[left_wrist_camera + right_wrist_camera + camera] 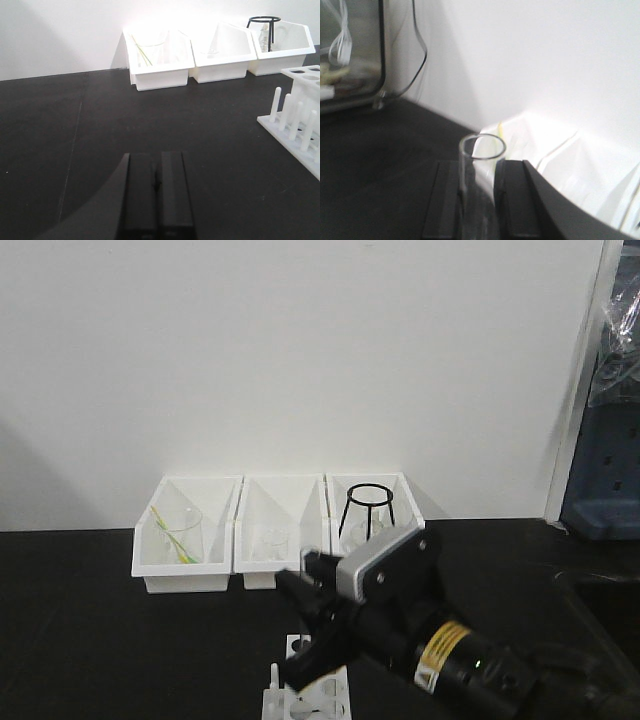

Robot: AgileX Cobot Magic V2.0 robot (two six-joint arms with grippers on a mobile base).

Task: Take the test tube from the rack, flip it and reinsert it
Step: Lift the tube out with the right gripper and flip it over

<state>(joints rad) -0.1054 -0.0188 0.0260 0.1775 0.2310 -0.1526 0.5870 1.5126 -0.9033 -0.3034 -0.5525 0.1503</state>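
In the right wrist view my right gripper (481, 172) is shut on the test tube (479, 165), a clear glass tube with its open, rimmed mouth pointing up. In the front view the right gripper (300, 628) hovers just above the white rack (318, 702) at the bottom edge; the tube shows faintly there. In the left wrist view my left gripper (156, 192) is shut and empty, low over the black table. The rack (302, 80), with its pegged base, stands to its right.
Three white bins line the back wall: the left one (187, 540) holds a beaker with a yellow-green stick, the middle one (275, 535) a small beaker, and the right one (395, 495) a black wire stand. A blue cabinet (605, 470) stands at the right.
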